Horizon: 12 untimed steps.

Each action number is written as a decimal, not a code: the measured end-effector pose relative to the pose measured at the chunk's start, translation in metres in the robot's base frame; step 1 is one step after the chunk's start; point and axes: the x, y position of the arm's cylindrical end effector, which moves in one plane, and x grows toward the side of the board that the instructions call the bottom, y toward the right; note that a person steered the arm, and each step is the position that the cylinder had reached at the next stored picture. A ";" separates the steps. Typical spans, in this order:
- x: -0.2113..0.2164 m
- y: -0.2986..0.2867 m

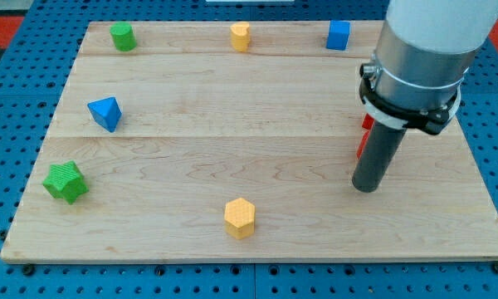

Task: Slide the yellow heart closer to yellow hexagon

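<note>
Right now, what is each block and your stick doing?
My tip: on the board, touching no block.
Yellow heart: top edge, untouched.
Yellow hexagon: near bottom edge.
Green star: left edge.
Blue triangle: left side.
Green block: top left.
Blue cube: top.
Red blocks: mostly hidden behind my rod.

Wooden board (257,108), yellow hexagon (240,218), yellow heart (240,36), green star (65,182)

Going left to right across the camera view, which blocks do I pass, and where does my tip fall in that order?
Green star block → blue triangular block → green cylinder-like block → yellow blocks, heart at the top and hexagon at the bottom, roughly level → blue cube → my tip. Red blocks behind the rod left out.
</note>
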 end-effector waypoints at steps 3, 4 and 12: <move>-0.014 -0.009; -0.005 0.041; -0.324 -0.224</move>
